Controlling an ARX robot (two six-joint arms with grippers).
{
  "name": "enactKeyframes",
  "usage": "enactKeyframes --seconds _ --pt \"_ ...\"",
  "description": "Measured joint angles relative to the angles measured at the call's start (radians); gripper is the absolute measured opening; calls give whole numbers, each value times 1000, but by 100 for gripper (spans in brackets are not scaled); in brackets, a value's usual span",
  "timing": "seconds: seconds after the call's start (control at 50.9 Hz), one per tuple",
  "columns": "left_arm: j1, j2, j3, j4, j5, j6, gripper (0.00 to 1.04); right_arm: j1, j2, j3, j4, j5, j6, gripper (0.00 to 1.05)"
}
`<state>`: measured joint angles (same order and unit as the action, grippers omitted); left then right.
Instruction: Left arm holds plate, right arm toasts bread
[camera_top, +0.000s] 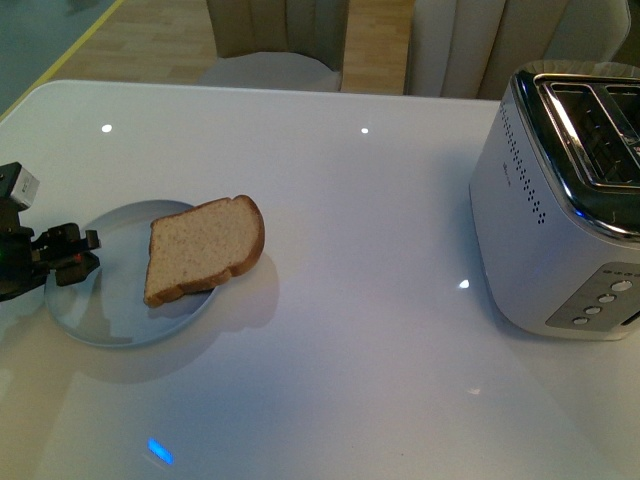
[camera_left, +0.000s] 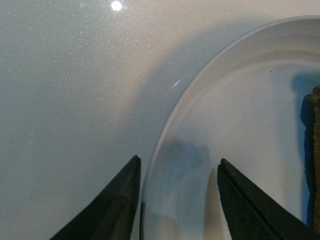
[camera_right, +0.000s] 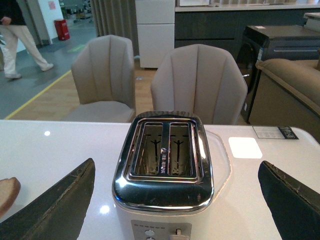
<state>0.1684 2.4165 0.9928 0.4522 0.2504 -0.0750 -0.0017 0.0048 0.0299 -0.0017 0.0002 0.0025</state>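
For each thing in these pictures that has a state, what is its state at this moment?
Plate: resting on the table.
Bread: lying on the plate, one end past its rim.
Toaster: upright, both slots empty.
Left gripper: open, straddling the plate's rim, not closed on it.
Right gripper: open, empty, facing the toaster.

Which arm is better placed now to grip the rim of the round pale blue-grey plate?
The left. Its black gripper is open, with the rim of the round pale blue-grey plate between its fingers. The right gripper is open and faces the silver toaster, with no plate near it.
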Motion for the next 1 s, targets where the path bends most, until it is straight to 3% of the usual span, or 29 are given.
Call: enactKeyframes --seconds 0.334,0.648,1.001 --pt "0 -11 -2 -29 18 -26 3 0 0 0 0 0 0 96" --pt "18 -68 -60 -50 41 -84 3 0 0 0 0 0 0 96" --pt "107 -348 -235 -126 126 -56 3 0 0 0 0 0 0 96"
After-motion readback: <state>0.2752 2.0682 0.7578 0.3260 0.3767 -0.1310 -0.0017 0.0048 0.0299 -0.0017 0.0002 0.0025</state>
